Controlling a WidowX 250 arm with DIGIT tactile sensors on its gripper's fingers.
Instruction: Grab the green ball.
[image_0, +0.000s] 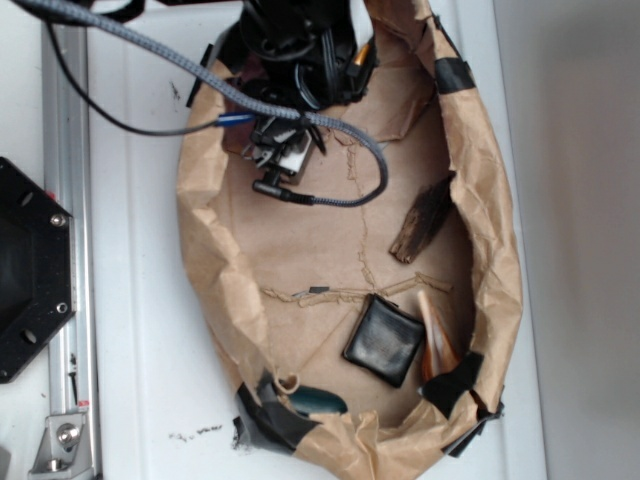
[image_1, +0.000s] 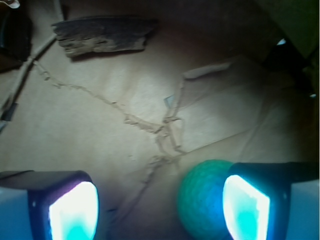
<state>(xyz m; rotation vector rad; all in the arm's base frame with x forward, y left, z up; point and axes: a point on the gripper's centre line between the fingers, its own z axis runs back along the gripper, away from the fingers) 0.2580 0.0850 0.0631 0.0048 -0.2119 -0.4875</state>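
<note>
Crumpled brown paper basin (image_0: 215, 270) filling most of the exterior view, rim patched with black tape at 1, 5 and 7 o'clock. Black robot arm (image_0: 300, 45) reaching in from 12 o'clock, braided grey cable (image_0: 130, 45) draped across it from 10 o'clock. Black hexagonal mount (image_0: 25, 270) outside the paper at 9 o'clock.

On the paper floor: black square pad (image_0: 382, 340) at 5 o'clock, orange-brown piece (image_0: 438, 340) just beside it toward the wall. Dark bark strip (image_0: 423, 218) at 3 o'clock, seen again at 11 o'clock in the wrist view (image_1: 102, 35). Glossy teal oval (image_0: 320, 403) at 6 o'clock near the rim.

Gripper (image_1: 160, 207) spread wide in the wrist view, glowing pads (image_1: 75, 212) at 7 and 5 o'clock with bare paper between. Green ball (image_1: 202, 197) at 5 o'clock, lying on the paper floor below the right-hand pad and partly hidden by it, well apart from the other; not clamped. Hidden beneath the arm in the exterior view.
</note>
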